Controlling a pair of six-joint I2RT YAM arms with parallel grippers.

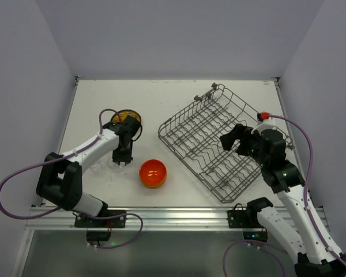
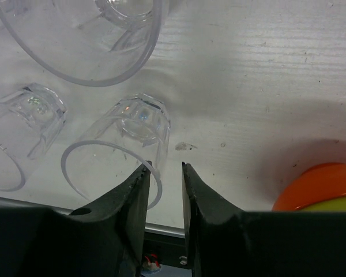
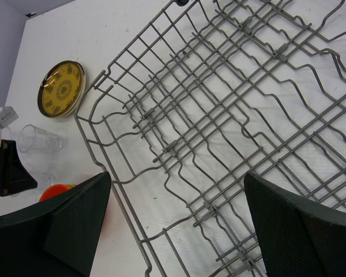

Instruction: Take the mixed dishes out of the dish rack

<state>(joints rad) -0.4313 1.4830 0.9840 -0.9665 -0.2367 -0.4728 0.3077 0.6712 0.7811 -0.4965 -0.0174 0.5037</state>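
The grey wire dish rack (image 1: 203,137) sits at an angle on the right half of the white tabletop (image 1: 179,95) with no dishes in it, as seen in the overhead and right wrist views. The right tool (image 3: 187,231) hangs above its tines with its fingers spread wide, holding nothing. Across the tabletop, the left tool (image 2: 164,167) is down among a cluster of clear glasses near the front edge. Its fingers are only narrowly parted and straddle the rim of one upright glass (image 2: 124,144), with bare tabletop showing in the gap beside the rim. Two more glasses (image 2: 23,133) stand close by. A yellow-brown patterned plate (image 3: 61,89) lies flat just beyond the left tool. A stack of bowls, an orange bowl (image 1: 153,172) on top, sits between the glasses and the rack.
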